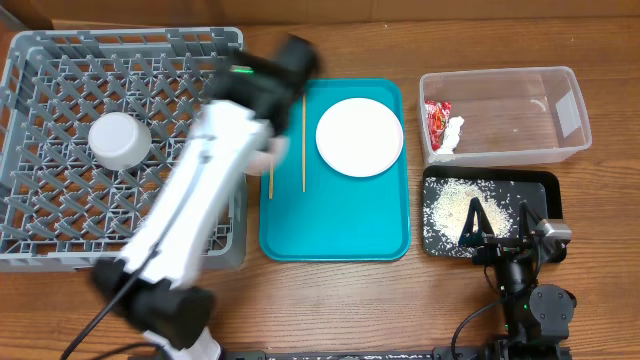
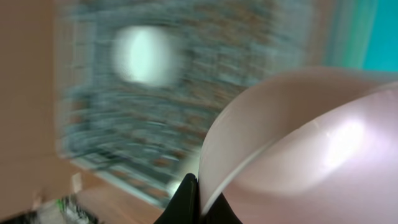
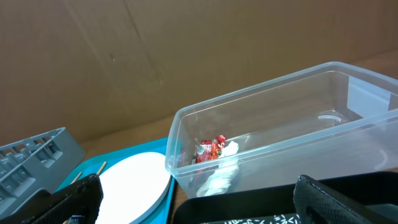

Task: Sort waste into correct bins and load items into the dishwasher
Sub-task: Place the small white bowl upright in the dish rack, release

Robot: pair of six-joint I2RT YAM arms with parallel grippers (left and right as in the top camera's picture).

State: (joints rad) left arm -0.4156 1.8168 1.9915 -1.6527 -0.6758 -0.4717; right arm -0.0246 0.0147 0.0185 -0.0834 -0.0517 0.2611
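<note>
Loading step: the left gripper (image 1: 268, 152) is clamped on the bowl (image 2: 298, 149) rim, above the rack (image 1: 60, 230) edge. Next it likely needs a free spot clear of the cup (image 1: 120, 140). Only the left wrist view shows the grip — overhead blurs it. The right gripper (image 1: 497, 228) rests spread wide; 1 plate (image 1: 360, 137) and 2 chopsticks (image 1: 304, 140) wait.

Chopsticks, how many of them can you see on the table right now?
2. Both lie on the teal tray, left of the white plate. The right chopstick shows fully; the left chopstick is partly covered by the left arm, which could hide more.
</note>
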